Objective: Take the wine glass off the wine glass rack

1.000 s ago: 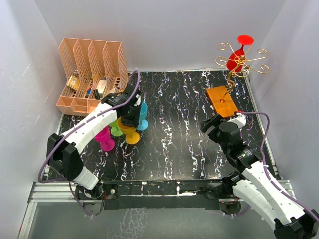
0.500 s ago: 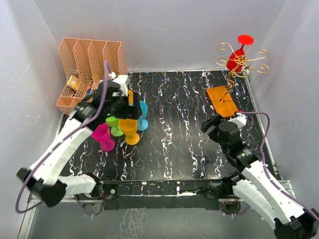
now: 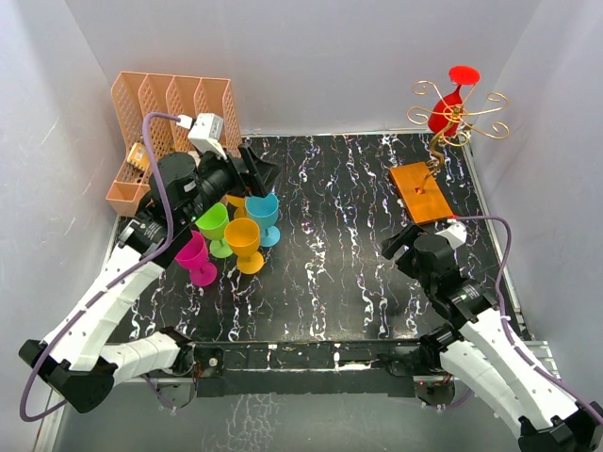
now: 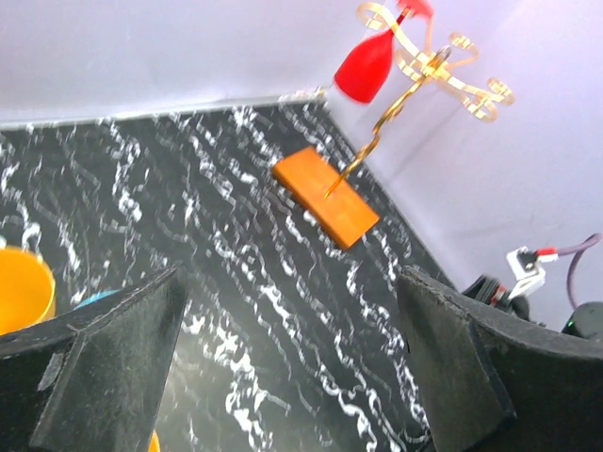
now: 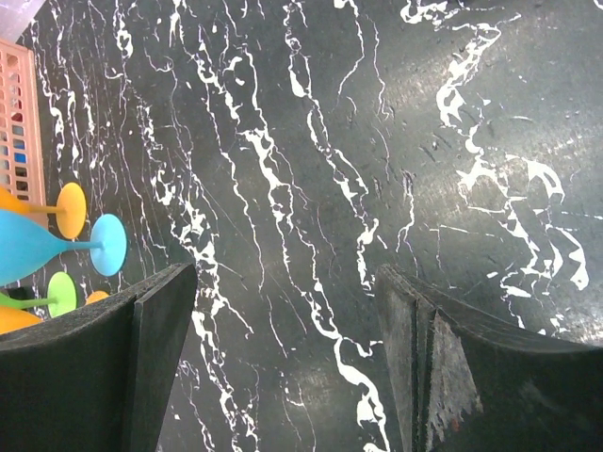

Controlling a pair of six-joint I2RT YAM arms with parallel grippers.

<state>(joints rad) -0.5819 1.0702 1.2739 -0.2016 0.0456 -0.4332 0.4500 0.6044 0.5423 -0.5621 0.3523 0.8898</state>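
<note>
Wine glass: red wine glass (image 3: 444, 115) hangs bowl-down from the wine glass rack (image 3: 459, 110), its round foot up above the gold wire arms, over the far right corner of the counter (image 3: 339, 254).
Rack: thin gold wire on a flat orange base (image 3: 421, 191) that sits on the counter near the right edge.
Left fingers: the left fingers (image 4: 104, 363) stand wide apart with nothing between them, raised over the left side of the counter and pointed across at the rack, well apart from it.
Right fingers: the right fingers (image 5: 113, 367) are also spread wide and empty, over bare counter near the rack's base.
Handling: the glass looks like smooth coloured plastic, so probably light, stiff and a little slippery; the wire rack looks light enough to tip if tugged.
Where to grip: likely the bowl or the stem just under the wire, then slide it out along the arm.
Other glasses: cyan (image 3: 264, 211), orange (image 3: 245, 239), green (image 3: 214, 222) and magenta (image 3: 191, 252) stand near the left edge.
Writing: none readable anywhere.
</note>
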